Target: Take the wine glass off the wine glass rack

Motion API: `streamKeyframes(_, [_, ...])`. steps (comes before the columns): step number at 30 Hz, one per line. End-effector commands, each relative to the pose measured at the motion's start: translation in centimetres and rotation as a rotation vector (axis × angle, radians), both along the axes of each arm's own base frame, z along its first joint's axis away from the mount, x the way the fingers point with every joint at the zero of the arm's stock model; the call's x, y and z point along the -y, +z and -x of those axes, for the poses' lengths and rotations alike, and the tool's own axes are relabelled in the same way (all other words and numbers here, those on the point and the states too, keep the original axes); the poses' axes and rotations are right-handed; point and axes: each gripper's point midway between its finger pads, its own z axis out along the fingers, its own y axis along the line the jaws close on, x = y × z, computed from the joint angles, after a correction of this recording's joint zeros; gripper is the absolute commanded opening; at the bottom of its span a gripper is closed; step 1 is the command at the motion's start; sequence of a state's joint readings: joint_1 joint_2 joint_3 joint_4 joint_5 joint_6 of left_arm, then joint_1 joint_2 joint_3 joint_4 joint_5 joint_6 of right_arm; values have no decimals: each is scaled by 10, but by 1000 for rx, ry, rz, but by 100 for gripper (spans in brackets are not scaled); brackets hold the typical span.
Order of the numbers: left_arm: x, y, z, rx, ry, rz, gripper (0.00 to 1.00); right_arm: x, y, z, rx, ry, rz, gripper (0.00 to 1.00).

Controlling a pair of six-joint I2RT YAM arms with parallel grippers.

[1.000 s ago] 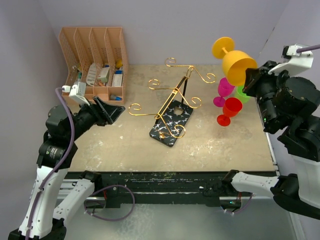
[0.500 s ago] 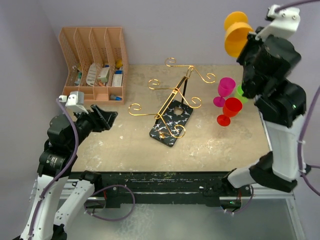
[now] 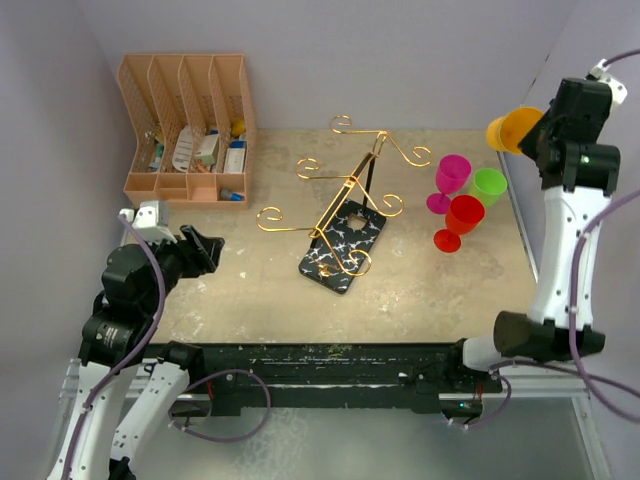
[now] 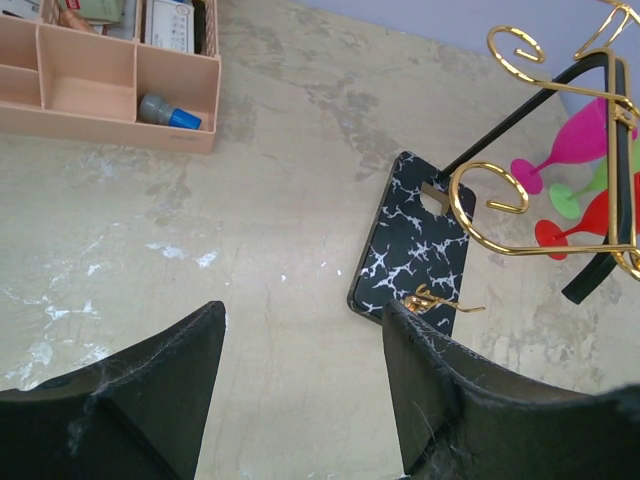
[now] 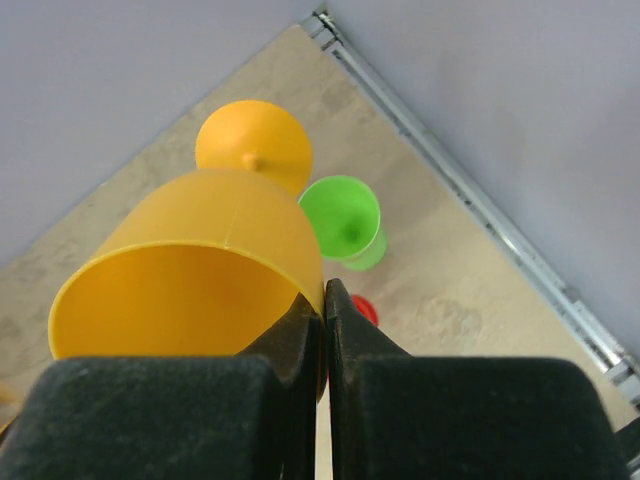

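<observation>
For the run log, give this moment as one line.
right gripper: shut on orange wine glass, aloft | left gripper: open, empty | wine glass rack: no glasses | pink glass, red glass, green glass: beside rack

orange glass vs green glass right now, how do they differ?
Support: the orange glass is in the air, rim pinched in the right hand; the green glass stands on the table. Pose: the orange glass is tipped sideways; the green glass is upright, mouth up. Both are stemmed goblets, off the wine glass rack.
</observation>
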State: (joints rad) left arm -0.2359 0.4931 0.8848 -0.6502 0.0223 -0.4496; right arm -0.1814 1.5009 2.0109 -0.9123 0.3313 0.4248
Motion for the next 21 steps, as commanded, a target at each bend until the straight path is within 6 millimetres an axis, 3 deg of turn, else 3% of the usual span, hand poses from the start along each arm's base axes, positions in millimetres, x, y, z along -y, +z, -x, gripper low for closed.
streamKeyframes(1, [-5,0,-3,26,18,-26,68,-13,43,64,187,-131,-122,0])
streamKeyframes(7, [-6,1,0,33,19,-27,68,-24,18,117,127,-217,-222,0])
streamKeyframes(11, [-8,1,2,36,24,-28,69,-39,-14,124,62,-191,-305,0])
streamKeyframes(17, [-8,-1,2,30,29,-31,70,-29,-61,145,-26,-352,-332,0])
streamKeyframes(21, [-7,-3,0,20,24,-34,70,-21,-82,156,-49,-456,-348,0])
